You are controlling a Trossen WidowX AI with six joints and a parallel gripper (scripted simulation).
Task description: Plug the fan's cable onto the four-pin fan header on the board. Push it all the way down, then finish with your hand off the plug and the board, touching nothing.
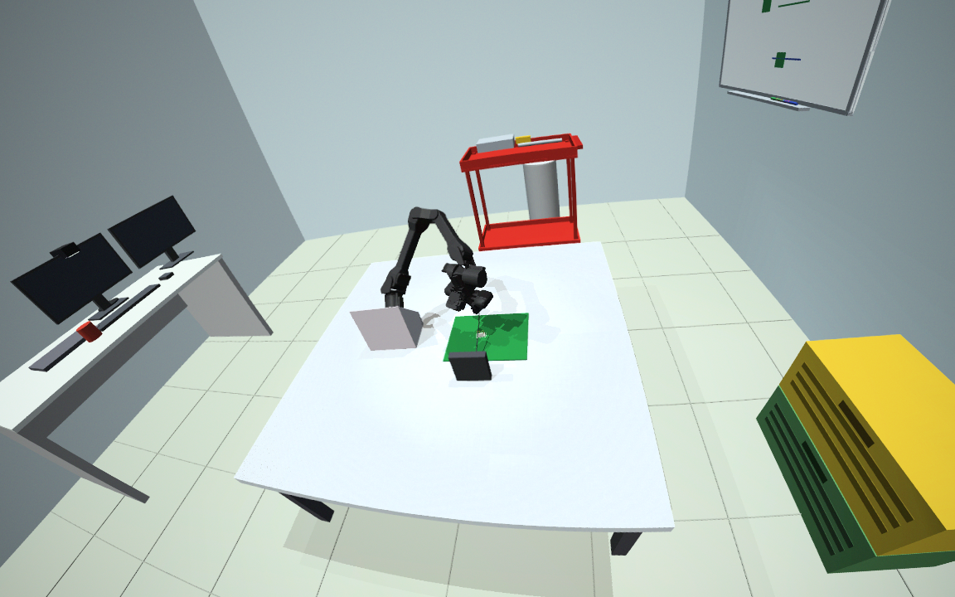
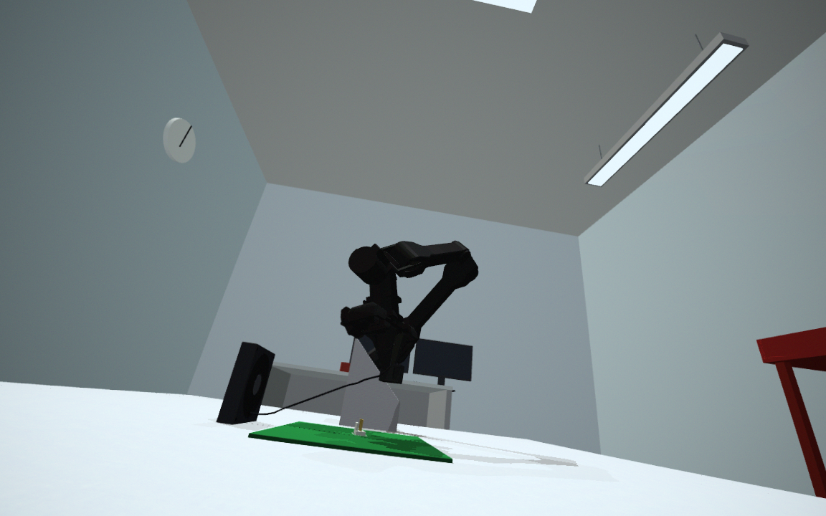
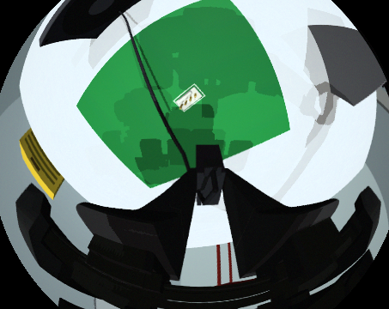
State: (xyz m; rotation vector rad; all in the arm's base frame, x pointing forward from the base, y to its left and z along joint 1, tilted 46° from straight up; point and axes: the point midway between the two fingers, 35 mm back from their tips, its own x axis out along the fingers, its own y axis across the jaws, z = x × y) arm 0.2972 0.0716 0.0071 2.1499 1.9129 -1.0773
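My gripper (image 3: 209, 173) (image 2: 392, 372) is shut on the black plug (image 3: 209, 156) at the end of the fan's cable and holds it raised above the board. The thin black cable (image 3: 148, 81) (image 2: 320, 392) runs taut from the plug to the fan. The white four-pin header (image 3: 189, 98) (image 2: 359, 431) (image 1: 481, 335) stands on the green board (image 3: 263, 112) (image 2: 300, 435) (image 1: 511, 345), its pins bare. In the wrist view it lies ahead and a little left of the plug. The plug's underside is hidden.
The black fan (image 1: 470, 366) (image 2: 246, 385) (image 3: 80, 19) stands upright at the board's edge. A grey slanted block (image 1: 385, 328) (image 2: 364, 407) (image 3: 350, 62) stands beside the board, near the arm's base. The white table (image 1: 466, 453) carries them all.
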